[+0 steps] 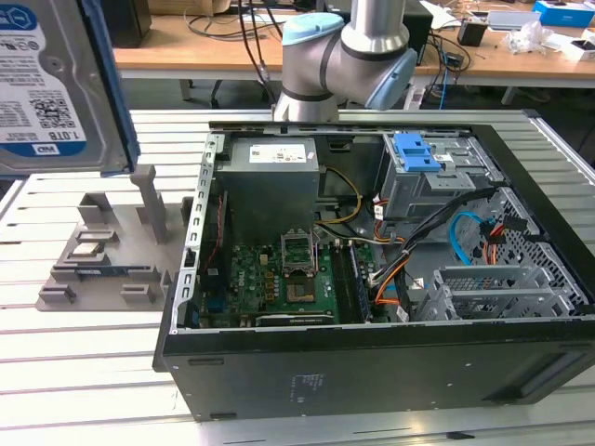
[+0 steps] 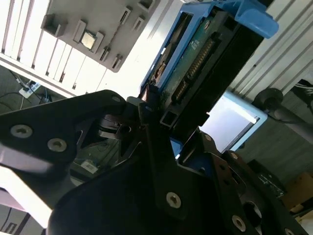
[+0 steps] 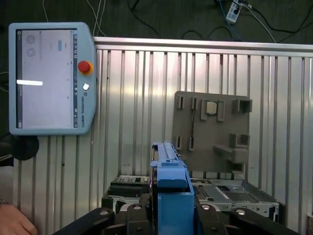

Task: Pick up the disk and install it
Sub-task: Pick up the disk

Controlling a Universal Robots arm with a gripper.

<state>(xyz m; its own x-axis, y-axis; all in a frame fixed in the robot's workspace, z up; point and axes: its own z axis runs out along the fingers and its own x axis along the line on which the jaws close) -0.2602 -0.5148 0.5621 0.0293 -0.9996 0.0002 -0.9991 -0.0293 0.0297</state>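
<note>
the disk (image 2: 195, 63) is clamped edge-on in my gripper (image 2: 161, 128), the blue carrier pinched between my fingers (image 2: 146, 110). in the exterior view it hangs high at that view's left, up off the slatted table (image 1: 93, 353), over the grey fixture plate (image 1: 102, 265), beside the open computer case (image 1: 372, 372).

Disk (image 1: 46, 88) partly beyond exterior view's edge
</note>
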